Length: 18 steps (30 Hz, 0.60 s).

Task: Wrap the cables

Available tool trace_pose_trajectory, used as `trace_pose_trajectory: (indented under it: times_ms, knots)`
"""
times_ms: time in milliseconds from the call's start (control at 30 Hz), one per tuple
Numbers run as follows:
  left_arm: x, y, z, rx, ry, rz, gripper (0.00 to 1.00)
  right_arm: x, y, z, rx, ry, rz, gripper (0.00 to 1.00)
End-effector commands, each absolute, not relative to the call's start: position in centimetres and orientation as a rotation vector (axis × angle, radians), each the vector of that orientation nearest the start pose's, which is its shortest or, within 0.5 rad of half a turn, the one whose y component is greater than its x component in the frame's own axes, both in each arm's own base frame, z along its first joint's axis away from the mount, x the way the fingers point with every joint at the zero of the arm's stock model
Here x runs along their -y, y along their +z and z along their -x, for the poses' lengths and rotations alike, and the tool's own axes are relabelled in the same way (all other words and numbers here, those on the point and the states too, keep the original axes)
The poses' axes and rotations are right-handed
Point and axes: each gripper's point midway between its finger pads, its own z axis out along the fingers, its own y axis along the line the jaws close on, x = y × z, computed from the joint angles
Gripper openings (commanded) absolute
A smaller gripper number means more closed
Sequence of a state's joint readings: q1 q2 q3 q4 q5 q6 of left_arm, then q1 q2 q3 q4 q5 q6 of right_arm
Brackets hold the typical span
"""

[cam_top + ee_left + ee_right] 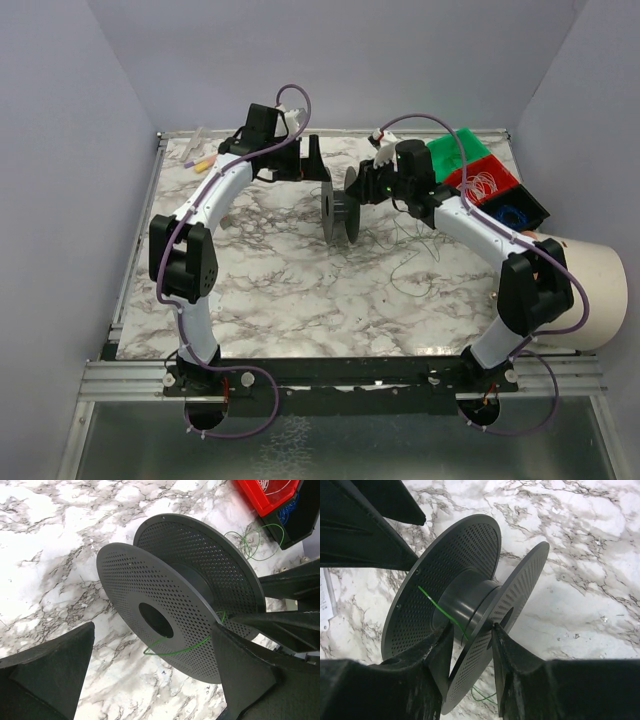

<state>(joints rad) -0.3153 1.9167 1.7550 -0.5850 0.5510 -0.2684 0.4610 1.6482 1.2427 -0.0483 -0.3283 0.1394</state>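
A black perforated spool [340, 205] stands on edge mid-table. My right gripper [368, 183] is opening around the spool's near flange [515, 600]; in the right wrist view the gripper [472, 630] has the flange between its two fingers. A thin green cable [442, 611] lies across the hub. In the left wrist view this cable [185, 650] runs from the spool's centre hole over the flange rim. My left gripper [150, 680] is wide open and empty beside the spool [165, 605], its fingers apart from it. A loose thin cable [408, 262] trails on the table to the right of the spool.
Red bin [487, 183] with whitish wire coils, green bin [458, 155] and black bin [515, 212] with blue wire stand at the back right. A white cylinder [592, 290] sits at the right edge. Small items [200, 160] lie at the back left.
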Motion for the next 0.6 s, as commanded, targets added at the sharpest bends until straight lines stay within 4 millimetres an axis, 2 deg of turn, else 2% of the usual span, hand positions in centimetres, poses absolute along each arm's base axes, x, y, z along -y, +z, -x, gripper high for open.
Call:
trace_pose_trajectory:
  times_ms: [0, 167, 367, 567]
  knots:
    - [25.7, 21.9, -43.5, -2.288, -0.953, -0.378, 0.99, -29.5, 21.6, -38.5, -1.936, 0.869, 0.614, 0.37]
    - [26.6, 21.9, -43.2, -2.288, -0.999, -0.403, 0.99, -29.9, 21.3, -38.8, -1.949, 0.884, 0.609, 0.37]
    - [27.5, 23.8, -43.4, -2.24, -1.071, -0.432, 0.99, -30.3, 21.9, -38.6, -1.953, 0.923, 0.607, 0.38]
    - [27.1, 23.9, -44.1, -2.237, -1.041, -0.409, 0.99, -30.2, 22.7, -39.0, -1.954, 0.908, 0.603, 0.38]
